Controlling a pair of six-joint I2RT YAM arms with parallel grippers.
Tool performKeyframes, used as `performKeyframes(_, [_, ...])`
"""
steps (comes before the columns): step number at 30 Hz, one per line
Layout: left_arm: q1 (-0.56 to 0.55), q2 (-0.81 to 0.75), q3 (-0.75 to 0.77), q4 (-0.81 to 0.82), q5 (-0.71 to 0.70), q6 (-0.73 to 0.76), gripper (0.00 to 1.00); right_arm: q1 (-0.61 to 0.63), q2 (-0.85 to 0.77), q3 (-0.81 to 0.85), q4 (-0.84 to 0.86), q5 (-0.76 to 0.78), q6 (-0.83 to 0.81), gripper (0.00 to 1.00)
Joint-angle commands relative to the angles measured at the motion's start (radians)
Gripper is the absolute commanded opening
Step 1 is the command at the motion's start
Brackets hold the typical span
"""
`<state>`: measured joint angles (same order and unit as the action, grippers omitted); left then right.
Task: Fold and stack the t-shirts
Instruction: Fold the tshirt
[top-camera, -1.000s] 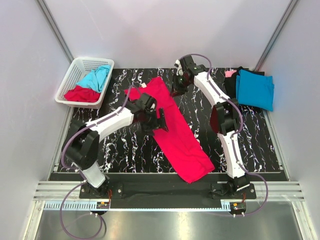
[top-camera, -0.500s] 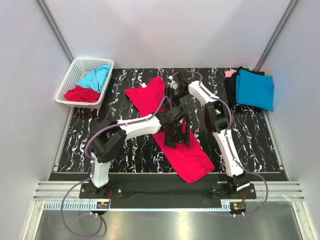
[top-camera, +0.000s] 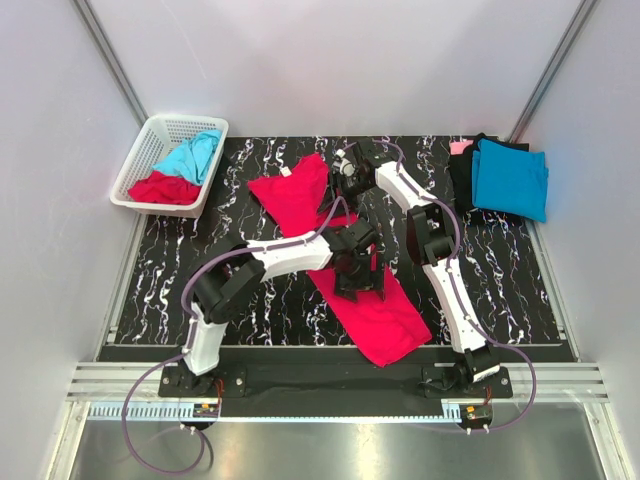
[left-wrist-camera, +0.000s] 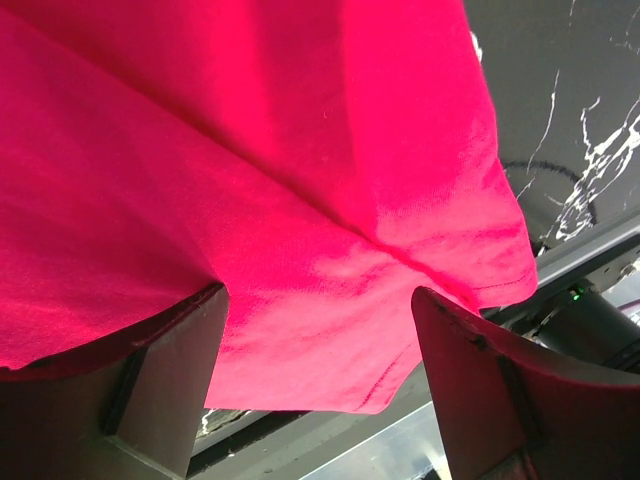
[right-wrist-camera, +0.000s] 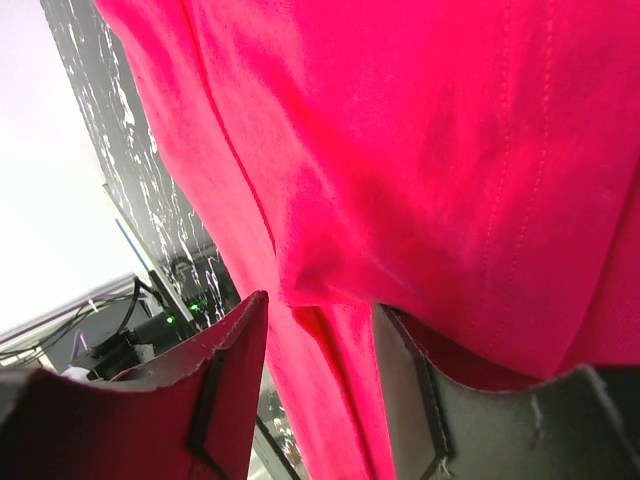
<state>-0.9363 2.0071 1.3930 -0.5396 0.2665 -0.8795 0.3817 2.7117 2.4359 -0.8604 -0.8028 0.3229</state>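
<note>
Red cloth nearly fills both wrist views, so I cannot tell which part of the red shirt either camera faces. From above, the left arm hides the shirt's middle and the right arm hides part of its far end.

The left end effector stands wide open with nothing gripped, and the cloth lies just beyond its fingers. The right end effector is parted too. A fold of cloth sits between its fingers, but I cannot tell whether they touch it.

A second ago the left end effector was at the shirt's left side; it has since moved along the shirt towards the near edge of the table. The right one was beside the shirt with its fingers closer together. It is now over the cloth with them spread wider. The shirt keeps its diagonal from far centre to the near edge.

The basket at the far left corner holds a turquoise shirt and a second red shirt. At the far right corner, a folded turquoise shirt lies on a black shirt, and a pink shirt peeks out at the far edge.
</note>
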Motion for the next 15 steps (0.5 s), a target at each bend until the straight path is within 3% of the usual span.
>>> performKeyframes(1, [-0.018, 0.077, 0.009, -0.052, -0.062, -0.012, 0.81, 0.005, 0.028, 0.032, 0.008, 0.097, -0.005, 0.54])
performKeyframes(10, [-0.002, 0.088, 0.018, -0.180, -0.151, 0.001, 0.82, -0.001, 0.031, 0.037, -0.045, 0.309, -0.036, 0.54])
performKeyframes(15, [0.022, -0.004, -0.098, -0.192, -0.194, -0.001, 0.83, -0.036, 0.045, 0.066, -0.055, 0.346, 0.001, 0.54])
